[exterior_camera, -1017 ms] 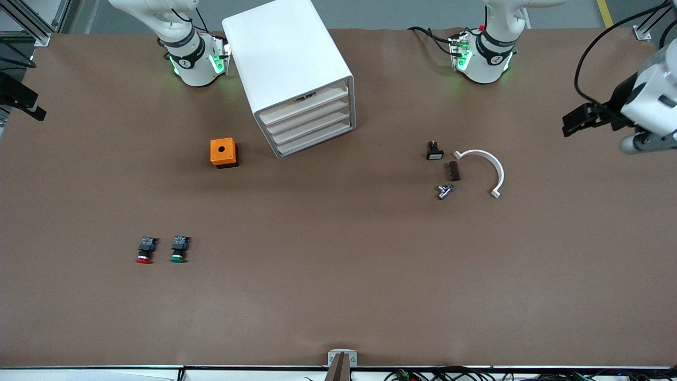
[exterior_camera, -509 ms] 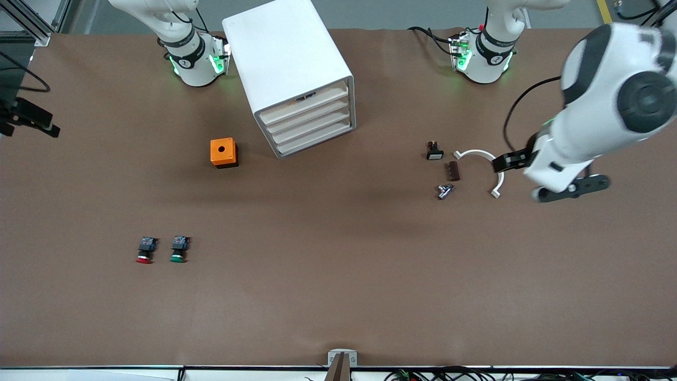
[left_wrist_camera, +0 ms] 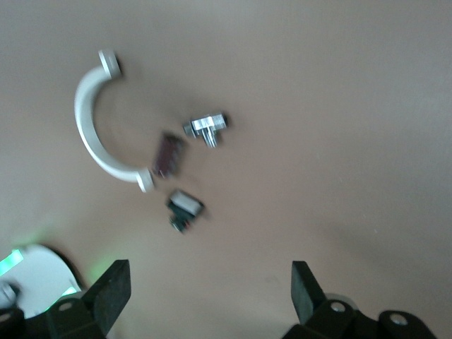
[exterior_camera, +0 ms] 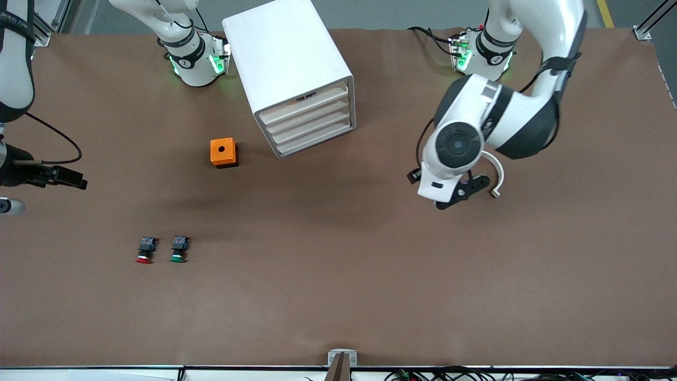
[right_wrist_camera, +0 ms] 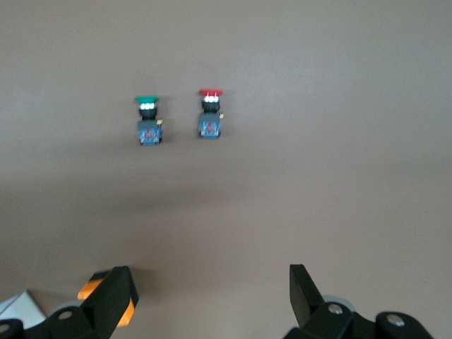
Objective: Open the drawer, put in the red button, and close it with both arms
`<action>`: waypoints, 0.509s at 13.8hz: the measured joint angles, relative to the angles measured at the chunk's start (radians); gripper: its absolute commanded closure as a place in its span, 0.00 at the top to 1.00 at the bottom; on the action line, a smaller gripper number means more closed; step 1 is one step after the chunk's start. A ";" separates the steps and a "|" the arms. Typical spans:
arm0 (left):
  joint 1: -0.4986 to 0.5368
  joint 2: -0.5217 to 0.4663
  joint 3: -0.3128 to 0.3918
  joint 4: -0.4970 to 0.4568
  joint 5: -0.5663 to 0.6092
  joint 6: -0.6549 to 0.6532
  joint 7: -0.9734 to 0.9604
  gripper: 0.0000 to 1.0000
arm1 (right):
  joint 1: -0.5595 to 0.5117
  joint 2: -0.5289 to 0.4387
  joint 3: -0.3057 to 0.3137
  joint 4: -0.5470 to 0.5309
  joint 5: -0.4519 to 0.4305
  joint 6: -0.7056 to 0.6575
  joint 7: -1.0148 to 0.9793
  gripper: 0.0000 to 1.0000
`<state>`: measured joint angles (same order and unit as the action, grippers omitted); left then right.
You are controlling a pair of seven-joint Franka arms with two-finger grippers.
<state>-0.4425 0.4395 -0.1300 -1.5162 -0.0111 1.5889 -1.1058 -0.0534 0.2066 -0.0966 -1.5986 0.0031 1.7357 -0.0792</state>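
Observation:
The red button point(exterior_camera: 144, 251) lies on its side on the table beside a green-capped one point(exterior_camera: 179, 250); the right wrist view shows the red button point(right_wrist_camera: 210, 113) well ahead of my right gripper point(right_wrist_camera: 208, 282), which is open and empty. That right gripper point(exterior_camera: 71, 182) hangs over the table's edge at the right arm's end. The white cabinet point(exterior_camera: 288, 63) has all its drawers point(exterior_camera: 309, 120) shut. My left gripper point(left_wrist_camera: 210, 282) is open and empty, above bare table next to a cluster of small parts. In the front view the left arm's wrist point(exterior_camera: 457, 145) hides its fingers.
An orange box with a hole point(exterior_camera: 223, 152) sits beside the cabinet, toward the right arm's end. Under the left arm lie a white curved piece point(left_wrist_camera: 95, 127), a silver fitting point(left_wrist_camera: 206, 127), a brown block point(left_wrist_camera: 168, 154) and a small black switch point(left_wrist_camera: 185, 208).
The left arm has swung in from its end of the table to above the small parts. The right gripper has come down along the table's edge, closer to the buttons.

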 measured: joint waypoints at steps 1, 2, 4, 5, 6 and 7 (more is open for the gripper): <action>-0.019 0.023 -0.001 0.001 -0.036 0.000 -0.089 1.00 | -0.001 0.024 0.000 -0.009 0.000 0.056 0.001 1.00; -0.032 0.046 -0.001 0.003 -0.068 0.001 -0.164 1.00 | -0.001 0.052 0.000 -0.023 0.000 0.117 0.002 1.00; -0.053 0.095 -0.001 0.021 -0.134 0.004 -0.321 1.00 | -0.005 0.116 0.000 -0.057 0.000 0.244 0.004 1.00; -0.060 0.118 -0.001 0.033 -0.172 0.005 -0.418 1.00 | -0.007 0.143 -0.001 -0.076 0.000 0.300 0.004 1.00; -0.064 0.141 -0.001 0.048 -0.214 0.006 -0.514 1.00 | -0.008 0.166 -0.001 -0.093 0.000 0.350 0.006 1.00; -0.065 0.164 -0.001 0.061 -0.250 0.006 -0.588 1.00 | -0.008 0.185 0.000 -0.109 0.001 0.396 0.011 1.00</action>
<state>-0.5071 0.6032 -0.1314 -1.4549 -0.2608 1.5953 -1.6941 -0.0614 0.3912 -0.0970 -1.7073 0.0037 2.1314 -0.0686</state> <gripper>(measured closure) 0.000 0.000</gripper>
